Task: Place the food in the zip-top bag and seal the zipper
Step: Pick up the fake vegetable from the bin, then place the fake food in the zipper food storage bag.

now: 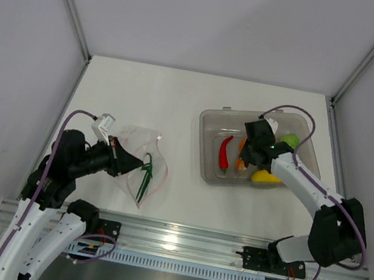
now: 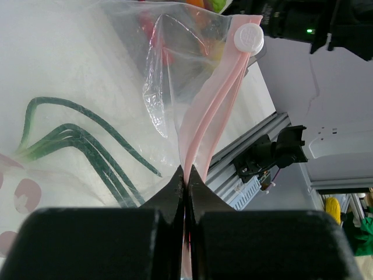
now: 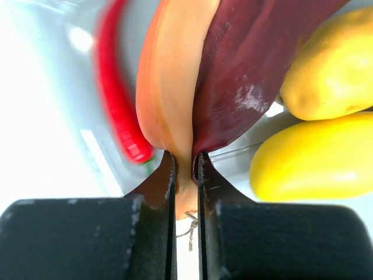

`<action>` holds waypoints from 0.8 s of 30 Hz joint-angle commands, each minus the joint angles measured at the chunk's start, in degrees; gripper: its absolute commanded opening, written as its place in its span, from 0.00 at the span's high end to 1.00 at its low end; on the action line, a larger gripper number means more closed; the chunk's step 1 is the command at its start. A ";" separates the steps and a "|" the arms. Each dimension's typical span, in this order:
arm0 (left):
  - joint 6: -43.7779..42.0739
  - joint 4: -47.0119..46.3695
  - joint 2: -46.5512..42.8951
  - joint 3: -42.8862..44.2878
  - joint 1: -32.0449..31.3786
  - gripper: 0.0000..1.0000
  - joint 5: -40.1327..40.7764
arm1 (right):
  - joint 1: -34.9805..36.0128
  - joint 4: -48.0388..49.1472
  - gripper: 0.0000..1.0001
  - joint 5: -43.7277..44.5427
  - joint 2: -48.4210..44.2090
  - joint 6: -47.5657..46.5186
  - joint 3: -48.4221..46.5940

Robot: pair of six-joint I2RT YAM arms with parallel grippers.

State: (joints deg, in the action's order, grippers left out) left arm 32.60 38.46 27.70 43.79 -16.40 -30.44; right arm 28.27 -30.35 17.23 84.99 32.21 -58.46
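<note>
The clear zip-top bag (image 1: 139,161) lies at the left with the green scallion (image 1: 146,176) inside. My left gripper (image 1: 120,160) is shut on the bag's pinkish-red zipper (image 2: 205,114), whose two strips part further along toward a white slider (image 2: 248,38). The scallion shows through the plastic in the left wrist view (image 2: 76,143). My right gripper (image 1: 251,151) is inside the grey bin (image 1: 211,126), shut on the purple and orange piece (image 3: 204,76). The red chili (image 3: 119,99), the yellow-orange fruit (image 3: 317,160) and the green round fruit (image 1: 290,139) lie in the bin.
The rigid grey bin stands at the right middle of the white table. An aluminium rail (image 1: 184,240) runs along the near edge. White walls enclose the table on three sides.
</note>
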 commanded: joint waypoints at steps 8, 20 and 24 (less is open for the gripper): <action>1.06 -0.84 -0.90 -0.90 -0.30 0.99 -1.20 | -0.32 -0.77 1.00 -13.00 -14.58 -1.97 3.61; 1.06 -3.48 1.21 -2.83 -0.30 0.99 -1.12 | -0.59 5.38 1.00 -50.87 -29.26 3.99 7.13; 1.06 -4.44 2.62 -3.01 -0.30 1.00 -0.15 | -0.32 8.45 1.00 -61.50 -33.83 9.97 7.39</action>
State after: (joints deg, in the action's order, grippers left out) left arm 33.04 37.23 29.45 41.12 -16.40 -30.59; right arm 27.90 -27.51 -30.92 54.28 36.73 -51.18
